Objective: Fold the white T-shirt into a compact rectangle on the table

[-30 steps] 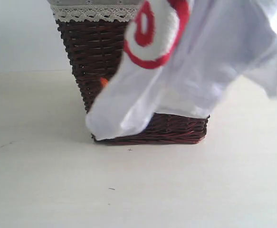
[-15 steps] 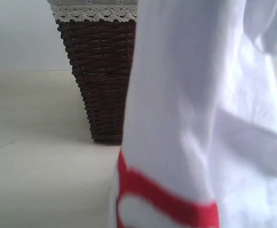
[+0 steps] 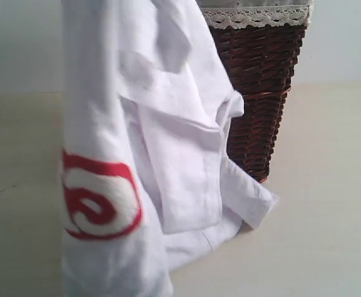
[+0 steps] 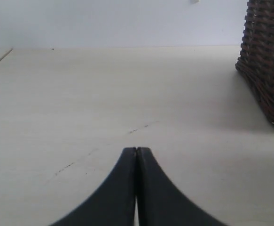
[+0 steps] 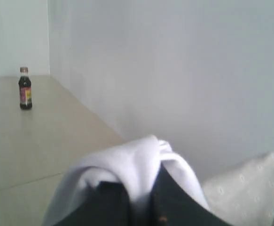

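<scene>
White T-shirt point(image 3: 168, 142) hangs up in the air, close in front of the exterior camera. It fills the left and middle of that view and falls in long soft folds. A red curly letter point(image 3: 100, 201) with a white middle shows low on the cloth, on the left side. One low flap of the shirt spreads out to the right. It seems to rest on the table point(image 3: 329, 223), just beside the foot of the dark brown wicker basket point(image 3: 264, 93). The very bottom of the shirt runs out of the picture, so I cannot tell if that part touches the table.

The basket stands on the table behind the shirt, on the right. The shirt hides its left side. A grey liner with white lace trim point(image 3: 254, 17) folds over its rim.

The right claw point(image 5: 144, 202) is closed tight on the white T-shirt. In the right wrist view the white cloth bunches up and flops over the dark fingers point(image 5: 111, 202). A bit of pale dotted cloth shows close by. Far off, a small dark bottle point(image 5: 25, 88) with a yellow and red label stands upright on the table, near the grey wall point(image 5: 198, 70).

The left claw point(image 4: 136, 151) is closed. Its two black fingers press together with nothing between them. It sits low over bare table, well apart from the basket. A few tiny dark specks point(image 4: 134, 130) dot the table just ahead of it.
</scene>
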You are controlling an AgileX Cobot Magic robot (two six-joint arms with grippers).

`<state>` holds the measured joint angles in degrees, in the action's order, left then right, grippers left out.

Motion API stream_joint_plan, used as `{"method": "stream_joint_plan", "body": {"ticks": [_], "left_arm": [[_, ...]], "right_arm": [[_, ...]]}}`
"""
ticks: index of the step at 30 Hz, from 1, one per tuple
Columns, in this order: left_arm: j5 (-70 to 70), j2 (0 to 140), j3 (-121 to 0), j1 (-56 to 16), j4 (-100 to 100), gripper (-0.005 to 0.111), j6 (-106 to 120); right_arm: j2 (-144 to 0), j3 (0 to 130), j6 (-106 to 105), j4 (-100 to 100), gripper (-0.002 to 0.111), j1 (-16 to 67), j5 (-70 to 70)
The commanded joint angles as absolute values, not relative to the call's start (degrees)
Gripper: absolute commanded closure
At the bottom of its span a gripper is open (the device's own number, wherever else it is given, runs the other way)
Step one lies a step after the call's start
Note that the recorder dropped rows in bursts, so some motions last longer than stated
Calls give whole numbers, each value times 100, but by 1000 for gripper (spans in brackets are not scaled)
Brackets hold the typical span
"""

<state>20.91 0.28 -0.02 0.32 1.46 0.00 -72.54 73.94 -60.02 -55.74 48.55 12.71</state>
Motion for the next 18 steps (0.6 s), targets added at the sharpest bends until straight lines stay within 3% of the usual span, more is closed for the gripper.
{"method": "stream_joint_plan", "body": {"ticks": [1,6,13,18], "left_arm": [[2037,0,0,-11,162,107,0],[2037,0,0,-11,162,107,0],[2037,0,0,-121,162,107,0],[2037,0,0,-129,162,107,0]], "right_arm": [[-8042,8543,-6155,-5685,108,5305,866],[-8242,9408,-6141,-5642,108,5400,1034],[-8198,8458,-3690,-2931,108,5387,2520],[-8198,8013,-1976,-897,108,5398,4490]]}}
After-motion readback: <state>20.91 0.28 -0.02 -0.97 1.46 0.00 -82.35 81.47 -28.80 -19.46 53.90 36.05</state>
